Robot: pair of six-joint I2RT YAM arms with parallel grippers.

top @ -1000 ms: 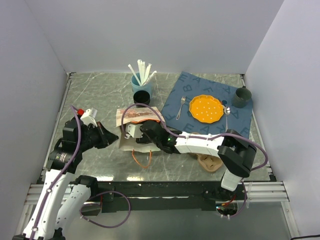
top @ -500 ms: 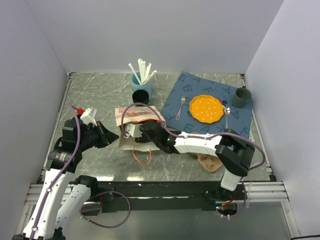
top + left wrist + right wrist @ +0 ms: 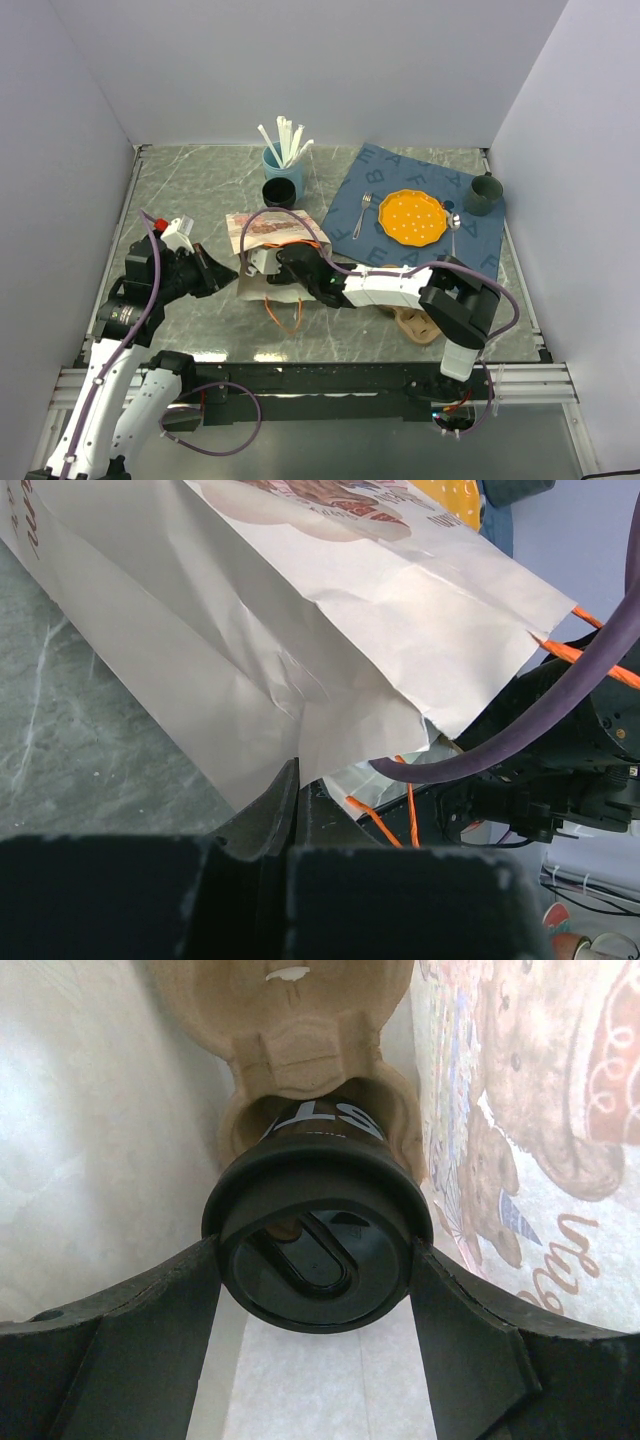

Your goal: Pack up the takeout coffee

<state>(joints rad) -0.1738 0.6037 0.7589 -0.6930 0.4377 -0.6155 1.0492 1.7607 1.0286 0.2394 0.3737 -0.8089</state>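
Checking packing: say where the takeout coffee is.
Right wrist view, centre: takeout coffee between the right gripper's jaws, seated in the cardboard carrier inside the paper bag.

2 arms, both working mid-table. Left arm point(image 3: 125, 305) bends in from the near left, left gripper point(image 3: 222, 271) pinched tight on the paper bag point(image 3: 300, 630) edge. Right arm point(image 3: 400, 290) stretches low to the left, right gripper point(image 3: 317, 1265) clamping the takeout coffee point(image 3: 300, 1175) with wide jaws.

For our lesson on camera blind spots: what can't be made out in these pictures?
Top external: paper bag and right arm hide the takeout coffee.
Right wrist: lid hides most of the cup's body and how deep it sits in the carrier.
Left wrist: bag wall hides its inside.
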